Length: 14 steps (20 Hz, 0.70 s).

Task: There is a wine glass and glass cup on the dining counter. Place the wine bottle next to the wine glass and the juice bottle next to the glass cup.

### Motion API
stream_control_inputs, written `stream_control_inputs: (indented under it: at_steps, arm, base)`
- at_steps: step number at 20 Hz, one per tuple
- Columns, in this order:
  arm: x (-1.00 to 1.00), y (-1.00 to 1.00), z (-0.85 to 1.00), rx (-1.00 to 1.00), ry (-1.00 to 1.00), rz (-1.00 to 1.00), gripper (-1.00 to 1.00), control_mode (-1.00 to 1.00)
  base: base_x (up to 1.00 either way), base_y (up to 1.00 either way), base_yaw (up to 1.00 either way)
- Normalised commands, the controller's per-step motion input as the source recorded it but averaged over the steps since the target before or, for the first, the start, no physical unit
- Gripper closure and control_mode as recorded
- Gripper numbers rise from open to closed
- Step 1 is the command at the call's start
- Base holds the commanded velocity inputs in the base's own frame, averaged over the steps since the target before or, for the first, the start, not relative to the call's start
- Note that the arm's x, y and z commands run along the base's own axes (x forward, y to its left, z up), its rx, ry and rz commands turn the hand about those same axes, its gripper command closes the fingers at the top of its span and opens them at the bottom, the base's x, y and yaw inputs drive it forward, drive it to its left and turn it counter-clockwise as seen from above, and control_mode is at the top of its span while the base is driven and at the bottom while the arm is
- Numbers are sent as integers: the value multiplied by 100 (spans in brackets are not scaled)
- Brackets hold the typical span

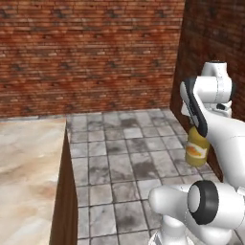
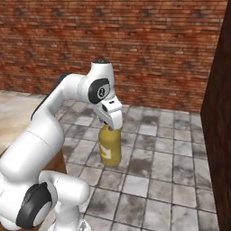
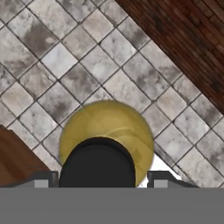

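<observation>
I find the juice bottle [image 2: 109, 148] hanging upright above the tiled floor [image 1: 125, 162], its dark cap directly under the tool [image 2: 111, 126], which is clamped on the neck from above; in the hand view the bottle's yellow shoulder [image 3: 107, 127] and black cap sit squarely between the two finger tips [image 3: 43, 178]. The bottle's long axis runs vertical, in line with the tool's approach, so nothing needs re-orienting before it is set down. The bottle touches no support; it is carried clear of the floor by the single arm. Outward from it, the marble surface [image 1: 26, 167] lies to the robot's left, its wooden side panel [image 1: 63, 201] facing the bottle, with a strip of floor between them. That leftward offset is, in my judgement, the relation the next move turns on: the load must travel left and over the edge of the surface before lowering. The glass cup and the wine glass are beyond what I can inspect here, so I cannot fix the final spot. A brick wall [image 2: 135, 40] stands behind, and a dark panel [image 2: 221, 135] to the right.
</observation>
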Motion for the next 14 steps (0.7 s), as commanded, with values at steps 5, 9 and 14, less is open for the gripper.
stream_control_inputs:
  at_steps: [5,9,14]
  arm:
    - [0,0,0,0,0,0,100,100]
    - [0,0,0,0,0,0,100,100]
    - [0,0,0,0,0,0,100,100]
  base:
    - [82,-25,8]
    - [86,-22,10]
    - [86,-22,11]
